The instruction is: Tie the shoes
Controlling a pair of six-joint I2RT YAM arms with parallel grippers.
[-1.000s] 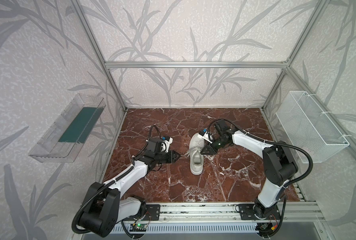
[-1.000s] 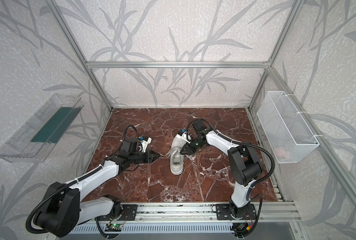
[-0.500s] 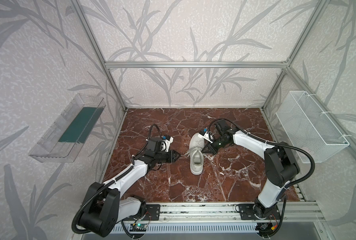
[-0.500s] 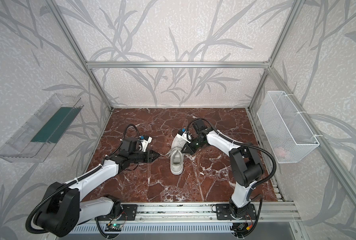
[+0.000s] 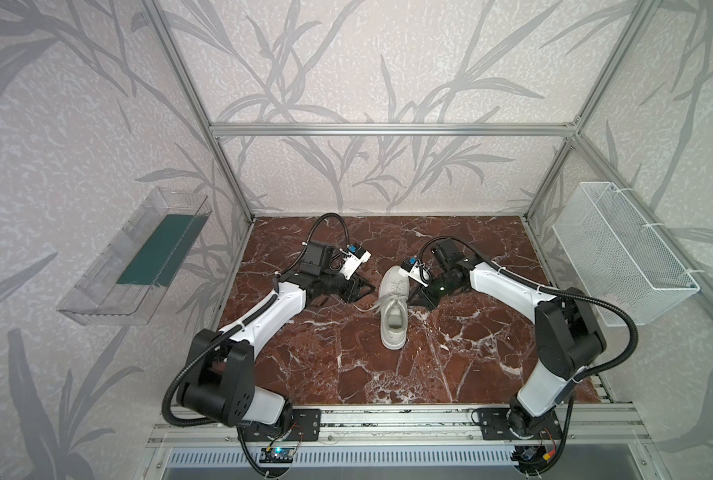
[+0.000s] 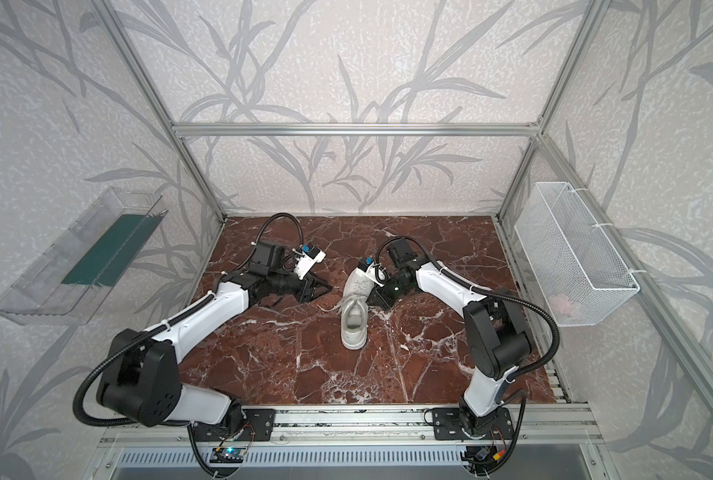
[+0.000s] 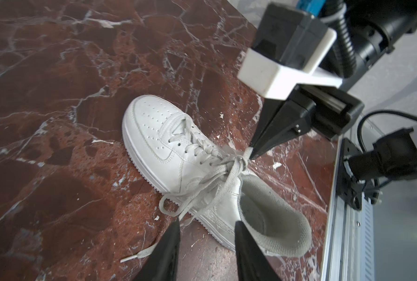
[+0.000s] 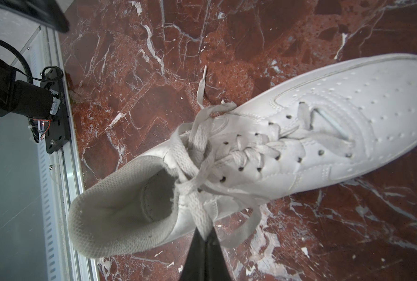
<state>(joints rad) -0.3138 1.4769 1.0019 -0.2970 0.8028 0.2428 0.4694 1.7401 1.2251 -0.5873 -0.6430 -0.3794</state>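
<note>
One white low-top shoe (image 5: 394,320) (image 6: 353,328) lies mid-floor, toe toward the back wall. Its off-white laces (image 7: 217,180) (image 8: 197,211) are crossed loosely above the tongue. My right gripper (image 5: 411,296) (image 6: 370,300) (image 8: 204,237) sits against the shoe's right side, shut on a flat lace strand beside the collar. My left gripper (image 5: 366,287) (image 6: 325,287) (image 7: 206,225) stands open to the left of the shoe, well above the floor. A lace loop (image 7: 171,209) lies below one left fingertip (image 7: 176,226). Nothing sits between the left fingers.
A loose lace end (image 7: 139,255) trails on the red marble floor (image 5: 346,365). A clear bin (image 5: 138,262) hangs on the left wall and a white wire basket (image 5: 621,253) on the right. An aluminium rail (image 5: 388,419) runs along the front edge.
My right gripper's jaws have closed onto the lace beside the collar. My left gripper has opened slightly and risen a little. The shoe has not moved.
</note>
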